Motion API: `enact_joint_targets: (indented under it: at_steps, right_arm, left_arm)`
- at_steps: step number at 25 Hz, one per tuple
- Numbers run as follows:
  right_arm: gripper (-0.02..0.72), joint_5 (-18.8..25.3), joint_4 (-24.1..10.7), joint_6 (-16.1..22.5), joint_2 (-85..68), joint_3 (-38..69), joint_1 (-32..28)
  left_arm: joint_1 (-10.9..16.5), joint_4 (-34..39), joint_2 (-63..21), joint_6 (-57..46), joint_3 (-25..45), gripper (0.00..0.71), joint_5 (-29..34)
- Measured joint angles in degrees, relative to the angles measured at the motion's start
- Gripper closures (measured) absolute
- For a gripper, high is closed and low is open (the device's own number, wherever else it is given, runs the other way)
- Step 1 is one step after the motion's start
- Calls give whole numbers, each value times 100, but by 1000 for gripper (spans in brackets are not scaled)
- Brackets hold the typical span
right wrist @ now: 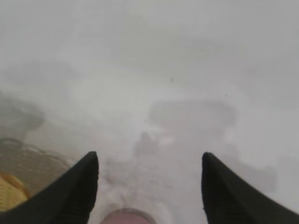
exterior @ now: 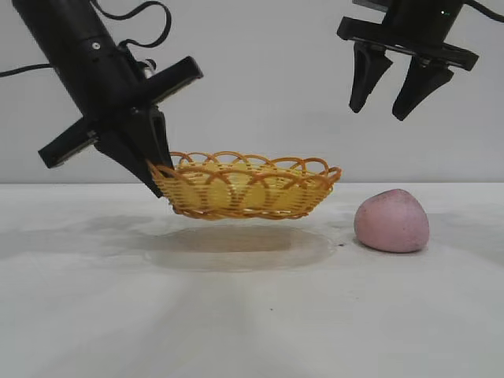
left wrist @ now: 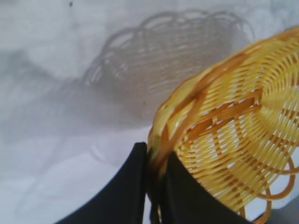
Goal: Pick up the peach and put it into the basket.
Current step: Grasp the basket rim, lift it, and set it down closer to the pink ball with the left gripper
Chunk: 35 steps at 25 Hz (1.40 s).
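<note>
Left gripper (exterior: 157, 177) jaws clamped on wicker basket (exterior: 248, 187) rim, held just above worktop (exterior: 252, 315). Right gripper (exterior: 392, 88) jaws apart, high over peach (exterior: 391, 221) beside basket. Best: level basket, set down gently, then grab peach.

Basket (exterior: 244, 189): woven wicker-like strands, yellow sides, orange looped rim, slight sheen; open weave clearest from the left wrist view (left wrist: 233, 140). Peach (exterior: 391, 221): matt, dusty pink, faintly grainy, no gloss. Table (exterior: 236, 315): smooth, pale, matt, with a soft shadow under the basket. Left gripper (exterior: 153, 173) and right gripper (exterior: 391, 96): black hard plastic by the look, smooth, dull finish.
</note>
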Motion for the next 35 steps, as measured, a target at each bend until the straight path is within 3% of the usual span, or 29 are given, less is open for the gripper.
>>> enact_joint_targets:
  at_steps: [12, 13, 15, 18, 22, 26, 27, 35]
  right_arm:
    - [301, 24, 0, 0, 0, 0, 0]
    - [301, 24, 0, 0, 0, 0, 0]
    - [301, 24, 0, 0, 0, 0, 0]
    - [301, 24, 0, 0, 0, 0, 0]
    - [301, 24, 0, 0, 0, 0, 0]
    - [301, 47, 0, 0, 0, 0, 0]
    - [301, 46, 0, 0, 0, 0, 0]
    - [301, 81, 0, 0, 0, 0, 0]
  left_arm:
    - [0, -11, 304, 0, 0, 710, -149]
    - [0, -11, 304, 0, 0, 638, -149]
    - [0, -26, 304, 0, 0, 638, -149]
    - [0, -26, 304, -38, 0, 434, -149]
    - [0, -34, 304, -46, 0, 225, -116]
    - [0, 31, 304, -46, 0, 214, 181]
    - [0, 133, 291, -46, 0, 175, 250]
    - [0, 2294, -123, -487, -718, 189, 1303]
